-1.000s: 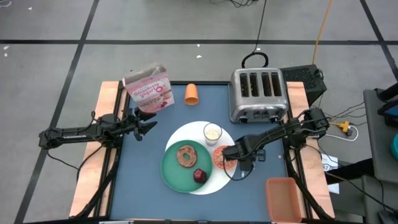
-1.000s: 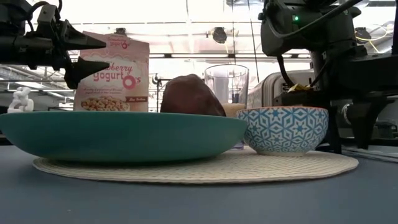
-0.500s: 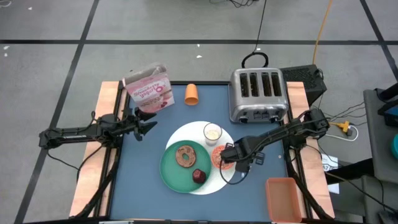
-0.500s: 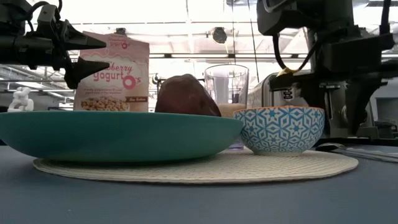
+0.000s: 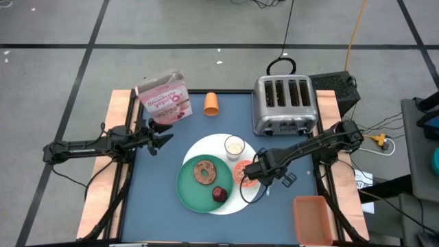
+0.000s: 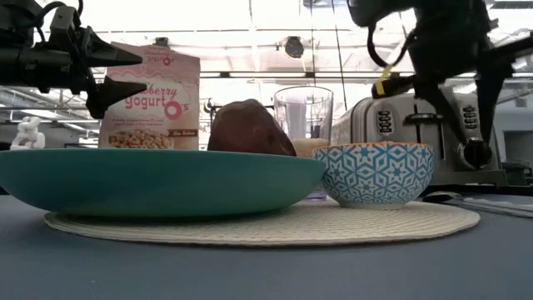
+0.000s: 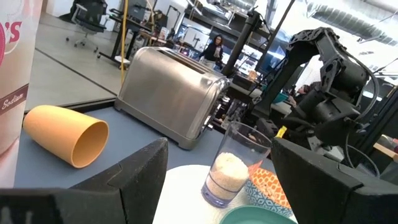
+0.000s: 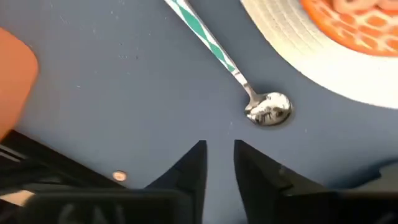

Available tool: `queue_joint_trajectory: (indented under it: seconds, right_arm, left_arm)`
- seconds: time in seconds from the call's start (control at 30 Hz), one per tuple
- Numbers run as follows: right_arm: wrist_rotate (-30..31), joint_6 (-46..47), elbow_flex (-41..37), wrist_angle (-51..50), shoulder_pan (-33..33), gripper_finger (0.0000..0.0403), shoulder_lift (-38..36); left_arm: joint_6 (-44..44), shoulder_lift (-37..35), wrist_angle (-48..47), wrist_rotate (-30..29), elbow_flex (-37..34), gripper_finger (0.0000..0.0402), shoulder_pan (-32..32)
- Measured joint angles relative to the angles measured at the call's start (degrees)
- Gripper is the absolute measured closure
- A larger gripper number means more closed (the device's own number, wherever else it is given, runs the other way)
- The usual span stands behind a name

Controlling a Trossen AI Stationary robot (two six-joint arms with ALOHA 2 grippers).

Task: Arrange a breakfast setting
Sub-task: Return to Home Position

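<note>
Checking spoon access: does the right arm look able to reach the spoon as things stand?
Probably yes. The spoon lies alone on the table beside the mat, and the right tool hangs just above it with nothing between.

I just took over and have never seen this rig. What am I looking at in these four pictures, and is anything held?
Two robot arms work at a table. One picture looks down from above, one level across the tabletop, one from each wrist. The left pincer waits open by the cereal box; the right pincer, barely parted, hovers empty near the spoon beside the bowl. On the white mat: green plate with bagel and fruit, glass, bowl. Behind sit the toaster and orange cup.
</note>
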Motion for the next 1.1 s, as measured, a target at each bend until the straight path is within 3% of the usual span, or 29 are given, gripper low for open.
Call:
queue_joint_trajectory:
  seconds: [0.2,0.43,0.73,0.9,1.1]
  right_arm:
    - [-0.17,4.46,5.17,-2.34,0.0,0.0396,0.0]
    - [-0.28,11.23,14.65,-4.95,-0.61,0.0393,-2.1]
    - [-0.28,20.04,16.32,2.66,-1.18,0.0397,-18.74]
    - [-0.28,18.03,16.32,11.05,-1.19,0.04,-28.3]
    - [-0.24,16.46,15.33,17.21,-1.7,0.04,-38.43]
  left_arm:
    - [1.64,-0.01,2.09,0.0,0.0,0.0115,0.0]
    - [4.8,-0.01,3.02,0.49,0.0,0.0117,0.0]
    - [11.91,-0.01,2.51,1.49,0.0,0.0201,0.0]
    - [14.92,0.01,-2.57,1.53,0.0,0.0246,-0.02]
    - [16.2,0.0,-6.69,1.55,0.0,0.0269,0.0]
